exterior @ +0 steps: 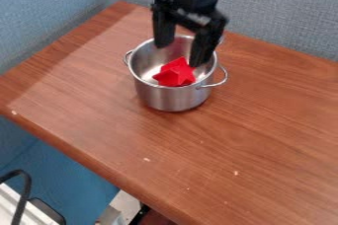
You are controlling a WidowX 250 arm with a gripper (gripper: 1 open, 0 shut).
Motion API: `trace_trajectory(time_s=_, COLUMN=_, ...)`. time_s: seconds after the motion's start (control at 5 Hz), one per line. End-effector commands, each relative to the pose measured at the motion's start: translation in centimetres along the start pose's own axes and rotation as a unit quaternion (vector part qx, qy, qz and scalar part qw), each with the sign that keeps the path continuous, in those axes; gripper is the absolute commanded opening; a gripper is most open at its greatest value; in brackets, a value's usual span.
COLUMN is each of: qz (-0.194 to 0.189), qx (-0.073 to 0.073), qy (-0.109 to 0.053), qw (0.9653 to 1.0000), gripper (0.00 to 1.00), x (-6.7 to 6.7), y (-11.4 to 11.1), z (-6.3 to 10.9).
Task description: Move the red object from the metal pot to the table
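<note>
Reddish-brown desk (93, 81) carries the metal pot (175, 84) near its far edge; the red object (176, 71) lies inside, directly beneath the gripper (187, 43), whose jaws stand apart, straddling it.

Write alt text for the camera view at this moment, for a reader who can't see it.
A black end effector with open jaws hangs over a shiny metal pot, its fingers straddling the red object inside; whether they touch it cannot be told. The pot stands on a reddish-brown wooden table beside blue walls.
</note>
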State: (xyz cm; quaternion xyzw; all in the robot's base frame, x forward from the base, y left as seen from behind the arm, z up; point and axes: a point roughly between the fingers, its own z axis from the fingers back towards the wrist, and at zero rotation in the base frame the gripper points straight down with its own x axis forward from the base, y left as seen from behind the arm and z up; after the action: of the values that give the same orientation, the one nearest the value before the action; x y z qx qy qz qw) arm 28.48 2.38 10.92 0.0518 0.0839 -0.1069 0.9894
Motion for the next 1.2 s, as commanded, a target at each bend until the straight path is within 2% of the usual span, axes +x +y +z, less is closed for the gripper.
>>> trace_trajectory(time_s=0.0, qz=-0.021, qx=0.031, qy=-0.037, qw=0.9986, gripper=1.0, x=-0.1, y=0.5, z=-1.1)
trace_trajectory(time_s=0.2, qz=0.015, qx=0.023, qy=-0.054, qw=0.9982, gripper=1.0, x=-0.2, y=-0.1, z=-0.7)
trace_trajectory(time_s=0.4, qz=0.053, qx=0.014, qy=-0.052, qw=0.9971, gripper=1.0, x=0.0, y=-0.6, z=-0.9)
trace_trajectory(time_s=0.8, qz=0.068, qx=0.002, qy=-0.052, qw=0.9963, gripper=1.0, x=1.7, y=-0.6, z=-2.1)
trace_trajectory(time_s=1.0, qz=0.089, qx=-0.006, qy=-0.05, qw=0.9947, gripper=1.0, x=2.0, y=-0.2, z=-2.0)
